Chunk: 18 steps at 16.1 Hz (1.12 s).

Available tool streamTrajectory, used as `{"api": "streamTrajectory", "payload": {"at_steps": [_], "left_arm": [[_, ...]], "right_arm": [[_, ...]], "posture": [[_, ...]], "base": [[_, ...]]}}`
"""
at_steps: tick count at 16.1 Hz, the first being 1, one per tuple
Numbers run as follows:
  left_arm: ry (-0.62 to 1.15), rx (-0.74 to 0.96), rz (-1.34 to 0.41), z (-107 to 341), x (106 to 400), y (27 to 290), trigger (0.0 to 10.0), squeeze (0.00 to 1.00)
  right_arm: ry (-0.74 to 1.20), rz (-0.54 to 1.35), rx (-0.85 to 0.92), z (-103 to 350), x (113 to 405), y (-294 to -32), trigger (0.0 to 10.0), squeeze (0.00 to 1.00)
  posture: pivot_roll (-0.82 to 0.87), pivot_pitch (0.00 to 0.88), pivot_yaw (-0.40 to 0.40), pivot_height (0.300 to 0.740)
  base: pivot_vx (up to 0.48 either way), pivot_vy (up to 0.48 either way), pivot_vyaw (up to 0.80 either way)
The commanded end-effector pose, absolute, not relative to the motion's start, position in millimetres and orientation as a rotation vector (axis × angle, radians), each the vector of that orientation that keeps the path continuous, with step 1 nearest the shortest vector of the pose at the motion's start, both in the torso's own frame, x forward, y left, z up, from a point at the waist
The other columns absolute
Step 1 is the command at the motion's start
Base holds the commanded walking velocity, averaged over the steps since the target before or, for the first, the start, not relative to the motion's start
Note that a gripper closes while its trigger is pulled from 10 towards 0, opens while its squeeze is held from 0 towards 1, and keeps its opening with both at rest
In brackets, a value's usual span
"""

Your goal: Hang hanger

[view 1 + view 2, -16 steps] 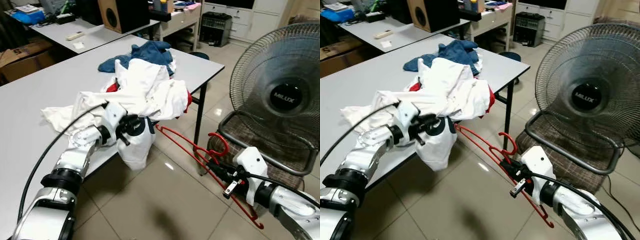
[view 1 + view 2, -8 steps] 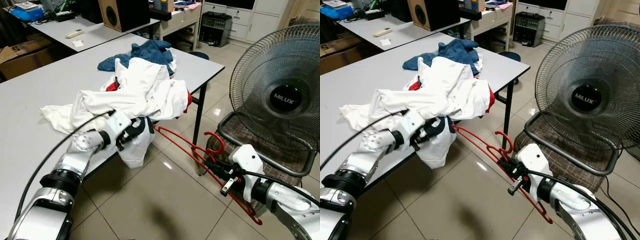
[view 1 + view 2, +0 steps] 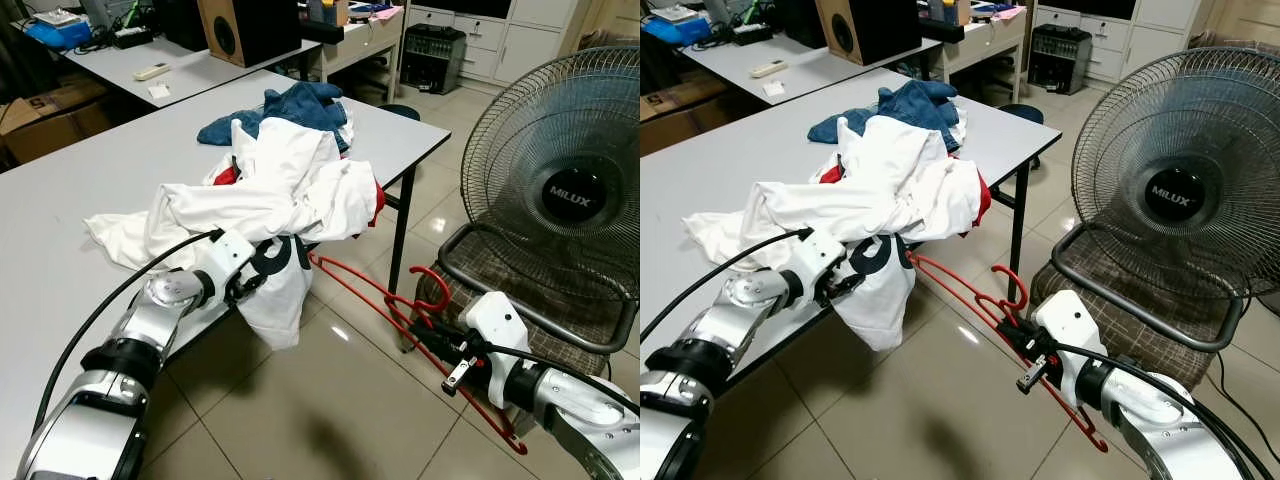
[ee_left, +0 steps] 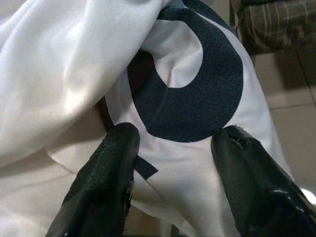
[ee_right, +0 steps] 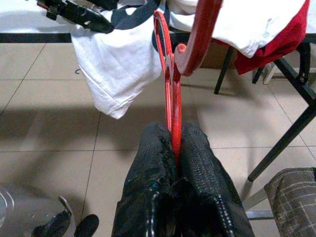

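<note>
Two grippers share the job: the right gripper is clenched on the red plastic hanger beside the bench; the left gripper, spread, should pinch the white printed shirt firmly so the hanger's arm can slide in.

Tiled floor, grey tables, fan

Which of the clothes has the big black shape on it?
The white shirt hanging off the table edge, right at the left gripper. Its black print sets it apart from the blue garment and red cloth in the pile.
</note>
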<state>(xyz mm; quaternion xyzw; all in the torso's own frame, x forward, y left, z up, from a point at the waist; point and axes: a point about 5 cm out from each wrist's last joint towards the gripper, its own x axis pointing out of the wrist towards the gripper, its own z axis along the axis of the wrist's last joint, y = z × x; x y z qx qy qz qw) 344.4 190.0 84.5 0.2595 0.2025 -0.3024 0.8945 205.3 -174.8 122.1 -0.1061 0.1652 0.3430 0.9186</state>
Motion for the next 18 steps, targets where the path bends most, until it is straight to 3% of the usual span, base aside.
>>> {"api": "streamTrajectory", "payload": {"at_steps": [1, 2, 15, 16, 18], "left_arm": [[0.496, 0.562, -0.629, 71, 339, 192, 4.8, 0.00], [0.493, 0.557, -0.624, 71, 339, 192, 0.0, 0.00], [0.419, 0.471, -0.595, 77, 345, 186, 0.0, 0.00], [0.395, 0.437, -0.586, 81, 347, 185, 0.0, 0.00], [0.262, 0.206, -0.506, 107, 362, 178, 0.0, 0.00]], "right_arm": [[0.318, 0.687, -0.239, 129, 205, -177, 10.0, 0.00], [0.315, 0.681, -0.234, 130, 205, -177, 10.0, 0.00], [0.313, 0.659, -0.235, 128, 207, -179, 10.0, 0.00], [0.311, 0.655, -0.236, 128, 207, -179, 10.0, 0.00], [0.301, 0.651, -0.236, 130, 208, -180, 10.0, 0.00]], "posture": [[-0.14, 0.000, 0.121, 0.740], [-0.15, 0.000, 0.125, 0.740], [-0.14, 0.000, 0.113, 0.740], [-0.14, 0.000, 0.113, 0.740], [-0.14, 0.000, 0.115, 0.740]], "base": [[0.000, 0.000, 0.00], [0.000, 0.000, 0.00], [0.000, 0.000, 0.00], [0.000, 0.000, 0.00], [0.000, 0.000, 0.00]]}}
